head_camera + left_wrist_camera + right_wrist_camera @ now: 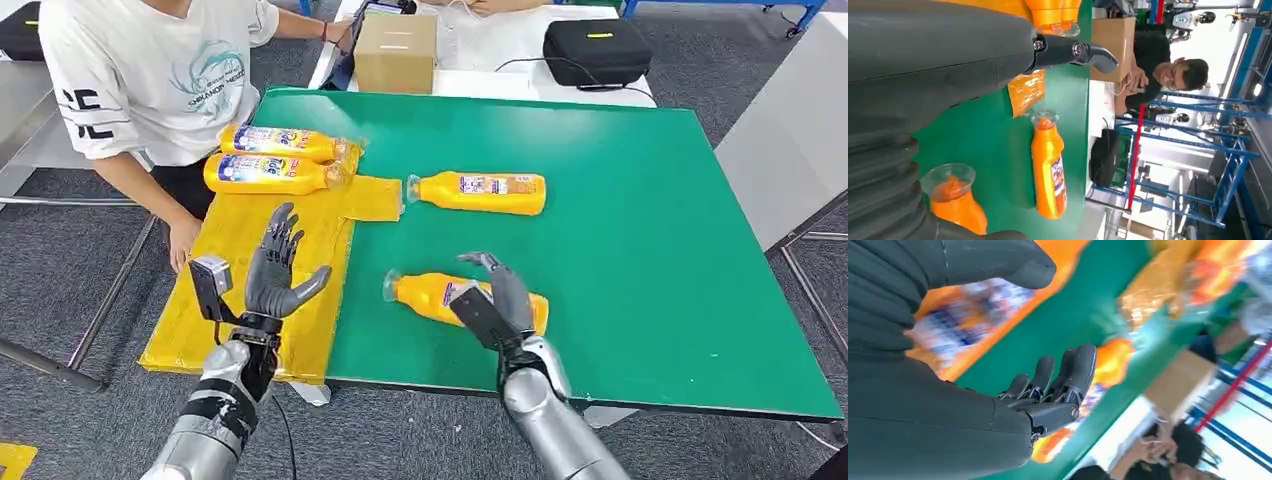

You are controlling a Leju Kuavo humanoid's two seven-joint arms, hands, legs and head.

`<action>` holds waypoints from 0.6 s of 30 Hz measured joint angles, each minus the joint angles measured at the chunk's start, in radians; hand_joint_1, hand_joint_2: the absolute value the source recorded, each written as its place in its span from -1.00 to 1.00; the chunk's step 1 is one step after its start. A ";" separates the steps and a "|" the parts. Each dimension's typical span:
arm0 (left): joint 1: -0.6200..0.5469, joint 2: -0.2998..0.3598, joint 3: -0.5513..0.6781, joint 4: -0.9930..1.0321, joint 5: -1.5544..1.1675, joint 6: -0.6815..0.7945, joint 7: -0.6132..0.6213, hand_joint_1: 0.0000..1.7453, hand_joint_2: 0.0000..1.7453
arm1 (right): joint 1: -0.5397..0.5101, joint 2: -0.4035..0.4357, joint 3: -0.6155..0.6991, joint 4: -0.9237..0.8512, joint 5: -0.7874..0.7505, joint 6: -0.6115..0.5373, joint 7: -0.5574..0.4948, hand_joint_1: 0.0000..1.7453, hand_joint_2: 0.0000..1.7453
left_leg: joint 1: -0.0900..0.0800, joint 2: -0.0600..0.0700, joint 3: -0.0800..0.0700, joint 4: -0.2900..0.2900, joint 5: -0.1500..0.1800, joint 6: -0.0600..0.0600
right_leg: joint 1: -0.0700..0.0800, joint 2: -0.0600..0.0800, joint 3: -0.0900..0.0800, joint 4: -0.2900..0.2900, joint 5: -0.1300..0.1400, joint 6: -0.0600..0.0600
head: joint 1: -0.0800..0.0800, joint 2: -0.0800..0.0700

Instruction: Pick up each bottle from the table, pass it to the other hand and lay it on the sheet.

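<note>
With the right hand (505, 300) curling closed above the near bottle (430, 295) (left hand (275, 265) spread, holding nothing), a closing touch could roll it across the bench (650, 250).

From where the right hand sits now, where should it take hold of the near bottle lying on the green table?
Grip the near bottle around its wide labelled body, coming down from above. It lies on its side with the narrow capped neck pointing toward the yellow sheet, and the right hand hovers with curling fingers over the body, probably the steadiest hold.
</note>
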 measured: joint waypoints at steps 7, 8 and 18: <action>-0.009 0.000 -0.017 0.008 0.023 0.023 0.018 -1.00 1.00 | 0.017 0.039 0.000 -0.045 -0.079 -0.024 -0.047 1.00 1.00 | -0.001 0.000 -0.001 0.000 0.000 0.000 | 0.000 0.000 -0.001 0.000 0.000 0.000 | 0.000 0.000; -0.010 0.000 -0.019 0.010 0.025 0.029 0.020 -1.00 1.00 | 0.018 0.044 0.000 -0.049 -0.089 -0.028 -0.052 1.00 1.00 | -0.001 0.000 -0.001 0.000 0.000 0.000 | 0.000 0.000 -0.001 0.000 0.000 0.000 | 0.000 0.000; -0.012 0.000 -0.032 0.017 0.057 0.044 0.034 -1.00 1.00 | 0.017 0.057 0.003 -0.053 -0.020 -0.115 0.007 -1.00 -1.00 | -0.001 0.000 -0.002 0.000 0.000 0.000 | 0.000 0.000 -0.001 0.000 0.000 0.000 | 0.000 0.000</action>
